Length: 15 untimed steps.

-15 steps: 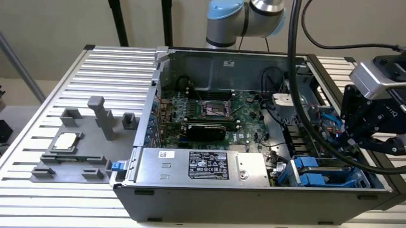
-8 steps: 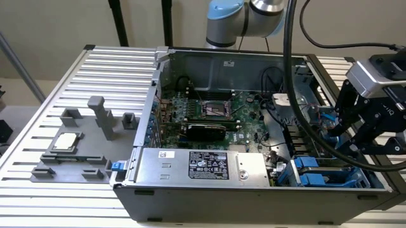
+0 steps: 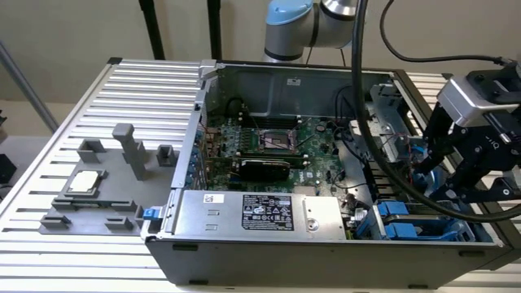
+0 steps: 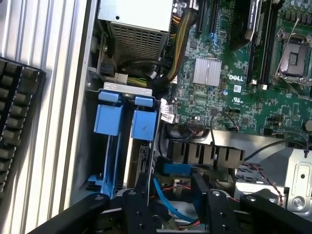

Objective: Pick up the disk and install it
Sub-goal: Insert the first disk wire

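The gripper [image 4: 170, 187] hangs inside the open computer case [image 3: 326, 262] with its jaws wide and empty. Between the two fingers [image 4: 142, 187] I see only a loose blue cable [image 4: 168, 202] and some thin red wires. The disk [image 4: 145, 125] stands on edge in its bay, just ahead of one fingertip and to the outer side of it, so it is not yet between the jaws. I take it for the disk because a grey body seems to sit under its blue tab, but this is not fully clear. To do the reach well, I think the jaws must come centred over this tab, square to it, and keep free of the cable. Past the disk, further from the jaws, is one bare caddy [image 4: 109, 119], so there are two blue tabs in total. One CPU chip [image 3: 85, 182] lies well apart, outside the case.
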Tool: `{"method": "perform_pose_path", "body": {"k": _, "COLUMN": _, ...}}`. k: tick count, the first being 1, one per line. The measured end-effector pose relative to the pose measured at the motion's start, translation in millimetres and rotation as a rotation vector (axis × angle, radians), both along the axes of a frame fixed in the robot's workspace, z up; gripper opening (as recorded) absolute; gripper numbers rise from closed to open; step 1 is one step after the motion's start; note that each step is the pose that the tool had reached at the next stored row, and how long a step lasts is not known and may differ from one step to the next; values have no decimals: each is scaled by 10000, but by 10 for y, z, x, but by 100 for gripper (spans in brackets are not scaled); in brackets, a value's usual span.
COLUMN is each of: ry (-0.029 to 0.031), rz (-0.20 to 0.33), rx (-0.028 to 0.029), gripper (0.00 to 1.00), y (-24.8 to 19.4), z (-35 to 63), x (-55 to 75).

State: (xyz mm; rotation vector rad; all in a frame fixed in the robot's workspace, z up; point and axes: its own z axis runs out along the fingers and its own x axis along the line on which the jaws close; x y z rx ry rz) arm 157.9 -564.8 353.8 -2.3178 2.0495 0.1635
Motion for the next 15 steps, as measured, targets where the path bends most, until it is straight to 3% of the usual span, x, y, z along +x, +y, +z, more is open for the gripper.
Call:
{"method": "perform_pose_path", "body": {"k": 3, "ry": 0, "rz": -1, "rx": 1, "gripper": 100, "y": -45, "z": 18, "x": -1}}
{"method": "perform_pose_path", "body": {"k": 10, "ry": 24, "rz": -2, "rx": 1, "gripper": 100, "y": -221, "z": 51, "x": 37}}
{"method": "perform_pose_path", "body": {"k": 15, "ry": 30, "rz": 53, "rx": 33, "gripper": 100, "y": -250, "z": 51, "x": 141}}
